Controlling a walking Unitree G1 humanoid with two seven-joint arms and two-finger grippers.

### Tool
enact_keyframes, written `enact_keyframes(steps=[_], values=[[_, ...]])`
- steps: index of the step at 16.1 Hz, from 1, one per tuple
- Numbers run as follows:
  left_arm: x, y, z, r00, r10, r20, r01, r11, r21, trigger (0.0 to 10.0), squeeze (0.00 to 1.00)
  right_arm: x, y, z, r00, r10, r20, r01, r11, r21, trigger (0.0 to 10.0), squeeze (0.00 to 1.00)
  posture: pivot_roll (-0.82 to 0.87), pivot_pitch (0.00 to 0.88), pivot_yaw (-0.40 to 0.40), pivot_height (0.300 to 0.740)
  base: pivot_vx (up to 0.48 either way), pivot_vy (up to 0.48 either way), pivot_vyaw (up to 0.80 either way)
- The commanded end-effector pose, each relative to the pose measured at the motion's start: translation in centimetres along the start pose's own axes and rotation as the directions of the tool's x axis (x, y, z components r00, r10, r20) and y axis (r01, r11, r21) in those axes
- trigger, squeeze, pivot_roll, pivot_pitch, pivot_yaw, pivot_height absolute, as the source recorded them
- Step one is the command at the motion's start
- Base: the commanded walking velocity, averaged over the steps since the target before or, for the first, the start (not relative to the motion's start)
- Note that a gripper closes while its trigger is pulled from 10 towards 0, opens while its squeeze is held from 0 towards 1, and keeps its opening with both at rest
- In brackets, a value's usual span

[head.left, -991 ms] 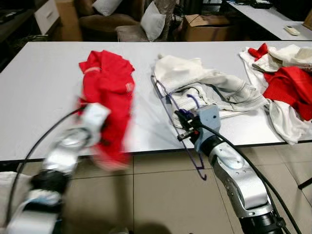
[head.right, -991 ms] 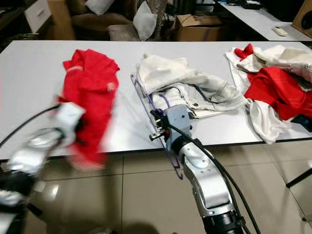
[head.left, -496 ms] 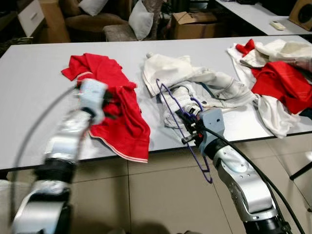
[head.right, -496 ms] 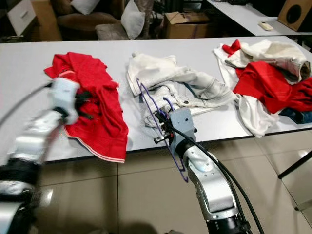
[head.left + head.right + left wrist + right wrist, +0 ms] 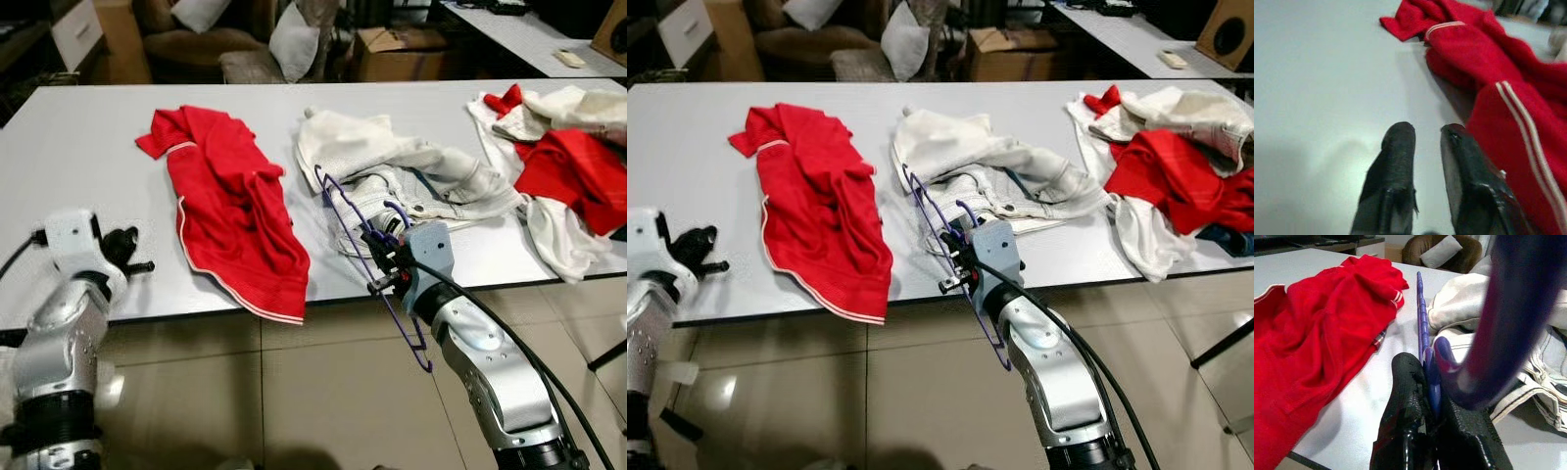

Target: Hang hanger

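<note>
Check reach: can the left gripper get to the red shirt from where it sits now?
Probably yes. The left gripper hovers at the table's near edge, fingers slightly apart and holding nothing, with bare tabletop between it and the red shirt. The right gripper, shut on the purple hanger, is off to the other side.

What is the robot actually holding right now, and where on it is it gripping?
The right gripper pinches the purple hanger on its thin wire frame beside the hook. The left gripper holds nothing.
</note>
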State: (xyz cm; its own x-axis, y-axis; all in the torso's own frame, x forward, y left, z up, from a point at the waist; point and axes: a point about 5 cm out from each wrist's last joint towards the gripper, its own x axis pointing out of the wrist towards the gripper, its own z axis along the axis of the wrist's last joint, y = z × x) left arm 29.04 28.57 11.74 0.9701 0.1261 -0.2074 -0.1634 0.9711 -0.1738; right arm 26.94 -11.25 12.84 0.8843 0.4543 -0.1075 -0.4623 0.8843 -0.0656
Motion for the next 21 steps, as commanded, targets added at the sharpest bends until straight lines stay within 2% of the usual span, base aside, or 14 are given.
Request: enact_keyframes(steps=[1, 3, 5, 8, 10, 12, 13, 14, 17, 19, 21], values=[[-0.1, 0.3, -1.4, 0.998, -0.016, -0.065, 0.015, 1.000, -0.023, 10.0, 1.00, -0.3, -0.3, 0.5, 1.000, 0.005, 0.011, -0.005, 1.000, -0.005, 10.0, 0.00, -0.05, 0.000, -0.005, 0.740, 0.000, 0.000, 0.00], [-0.2, 0.2, -2.4, 0.992, -0.034, -0.121, 0.034, 0.999, 0.002, 10.0, 1.00, -0.5, -0.4, 0.6, 1.000, 0.005, 0.014, -0.005, 1.000, -0.014, 10.0, 0.00, -0.06, 0.000, -0.005, 0.740, 0.000, 0.000, 0.00], [0.2, -1.4, -3.4, 0.975, -0.118, -0.187, 0.127, 0.991, 0.037, 10.0, 1.00, -0.6, -0.4, 0.9, 1.000, 0.002, 0.025, -0.001, 1.000, -0.017, 10.0, 0.00, -0.07, 0.000, 0.002, 0.740, 0.000, 0.000, 0.00], [0.4, -3.7, -5.0, 0.941, -0.218, -0.258, 0.236, 0.971, 0.042, 10.0, 1.00, -0.5, -0.1, 1.1, 0.999, 0.017, 0.038, -0.017, 1.000, -0.021, 10.0, 0.00, -0.06, 0.000, 0.005, 0.740, 0.000, 0.000, 0.00], [0.3, -3.9, -5.5, 0.933, -0.233, -0.274, 0.254, 0.966, 0.043, 10.0, 1.00, -0.1, 0.4, 1.1, 0.998, 0.036, 0.046, -0.035, 0.999, -0.024, 10.0, 0.00, -0.05, 0.000, 0.003, 0.740, 0.000, 0.000, 0.00], [0.4, -4.7, -5.0, 0.923, -0.301, -0.242, 0.310, 0.951, 0.001, 10.0, 1.00, 0.8, 0.5, 1.5, 0.996, 0.051, 0.067, -0.050, 0.999, -0.015, 10.0, 0.00, -0.04, 0.000, -0.001, 0.740, 0.000, 0.000, 0.00], [0.4, -5.0, -4.9, 0.912, -0.355, -0.207, 0.342, 0.935, -0.095, 10.0, 0.87, 1.3, 0.8, 1.4, 0.996, 0.057, 0.064, -0.056, 0.998, -0.017, 10.0, 0.00, -0.05, 0.000, 0.018, 0.740, 0.000, 0.000, 0.00], [0.2, -5.9, -5.2, 0.885, -0.422, -0.199, 0.394, 0.904, -0.163, 10.0, 0.00, 1.4, 0.9, 1.7, 0.995, 0.062, 0.081, -0.062, 0.998, -0.009, 10.0, 0.00, -0.06, 0.000, 0.019, 0.740, 0.000, 0.000, 0.00], [0.0, -7.1, -5.6, 0.857, -0.468, -0.216, 0.435, 0.881, -0.183, 10.0, 0.00, 0.7, 0.0, 2.1, 0.994, 0.052, 0.091, -0.054, 0.998, 0.019, 10.0, 0.00, -0.07, 0.000, 0.012, 0.740, 0.000, 0.000, 0.00], [-0.2, -7.8, -6.0, 0.841, -0.498, -0.212, 0.451, 0.861, -0.234, 10.0, 0.00, 0.3, -0.8, 1.9, 0.996, 0.030, 0.086, -0.031, 0.999, 0.017, 10.0, 0.00, -0.07, 0.000, 0.020, 0.740, 0.000, 0.000, 0.00], [-0.4, -8.9, -6.0, 0.821, -0.549, -0.161, 0.483, 0.816, -0.319, 10.0, 0.00, -0.1, -1.4, 2.0, 0.994, -0.009, 0.110, -0.003, 0.995, 0.103, 10.0, 0.00, -0.06, 0.000, 0.022, 0.740, 0.000, 0.000, 0.00]])
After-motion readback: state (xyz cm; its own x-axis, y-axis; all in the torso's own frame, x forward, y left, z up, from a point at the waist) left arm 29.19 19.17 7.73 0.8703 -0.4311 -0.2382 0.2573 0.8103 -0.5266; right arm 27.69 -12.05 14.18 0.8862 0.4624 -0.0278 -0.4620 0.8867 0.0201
